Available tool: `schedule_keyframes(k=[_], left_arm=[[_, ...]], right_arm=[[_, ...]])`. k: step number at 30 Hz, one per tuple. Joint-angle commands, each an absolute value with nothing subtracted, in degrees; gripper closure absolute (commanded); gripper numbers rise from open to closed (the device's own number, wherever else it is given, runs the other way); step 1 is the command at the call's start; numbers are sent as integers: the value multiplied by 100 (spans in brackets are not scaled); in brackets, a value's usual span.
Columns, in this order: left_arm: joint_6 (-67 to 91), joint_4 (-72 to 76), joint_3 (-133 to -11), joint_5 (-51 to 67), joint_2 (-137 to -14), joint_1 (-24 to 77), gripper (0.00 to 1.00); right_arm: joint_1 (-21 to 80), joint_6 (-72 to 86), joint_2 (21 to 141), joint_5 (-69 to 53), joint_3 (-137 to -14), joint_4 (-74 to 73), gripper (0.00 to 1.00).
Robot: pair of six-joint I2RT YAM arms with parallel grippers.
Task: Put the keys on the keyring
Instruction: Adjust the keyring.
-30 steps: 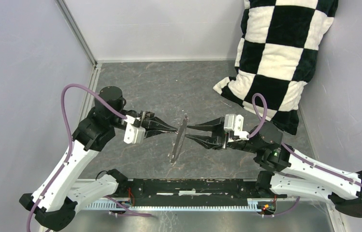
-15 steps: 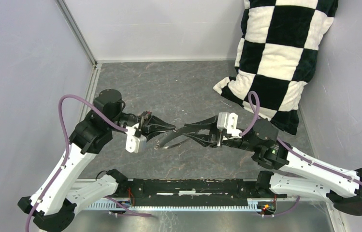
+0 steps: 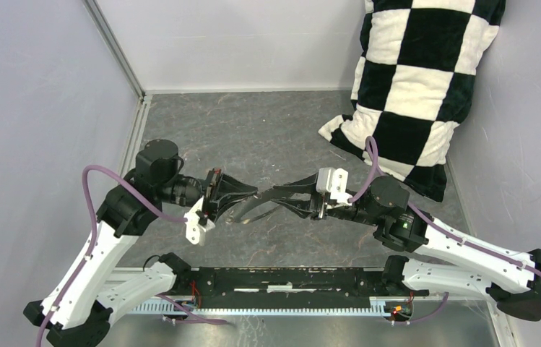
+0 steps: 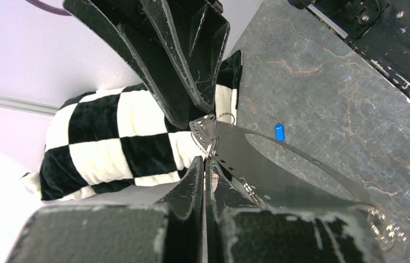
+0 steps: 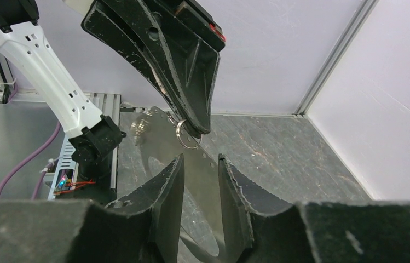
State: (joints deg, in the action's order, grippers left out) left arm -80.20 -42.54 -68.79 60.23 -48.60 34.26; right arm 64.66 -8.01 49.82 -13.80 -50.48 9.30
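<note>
- The keyring (image 4: 279,183) is seen between the two grippers, over the table (image 4: 345,82).
- The left gripper (image 4: 203,161) is pressed together at the keyring's end, beside a small ring (image 5: 188,134); what is pinched cannot be told.
- The right gripper (image 5: 201,159) is partly spread, with the keyring's band between its fingers; a firm grip cannot be confirmed.
- A blue key (image 4: 279,131) lies on the table, apart from the keyring, so threading is judged still to be done.
</note>
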Motion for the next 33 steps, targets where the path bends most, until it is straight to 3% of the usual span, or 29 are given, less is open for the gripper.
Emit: schedule_keyframes(k=[1, 11, 17, 23, 33], left_arm=[[-8639, -4201, -6869, 6190, -4764, 3454, 98], [-7903, -4218, -7036, 6206, -4917, 3454, 98], [-4355, -2524, -6861, 6203, -4997, 3457, 98], [-2559, -1764, -6802, 6172, -5156, 3454, 98], [-2312, -1603, -6633, 6325, -5142, 3454, 98]], right_arm=[[6486, -853, 4921, -1300, -5238, 1034, 65], [6482, -814, 4974, -1433, -5165, 1196, 64], [6486, -721, 4996, -1473, -5008, 1489, 62], [6491, -720, 4978, -1466, -4959, 1533, 62], [6489, -706, 4871, -1065, -4786, 1828, 64]])
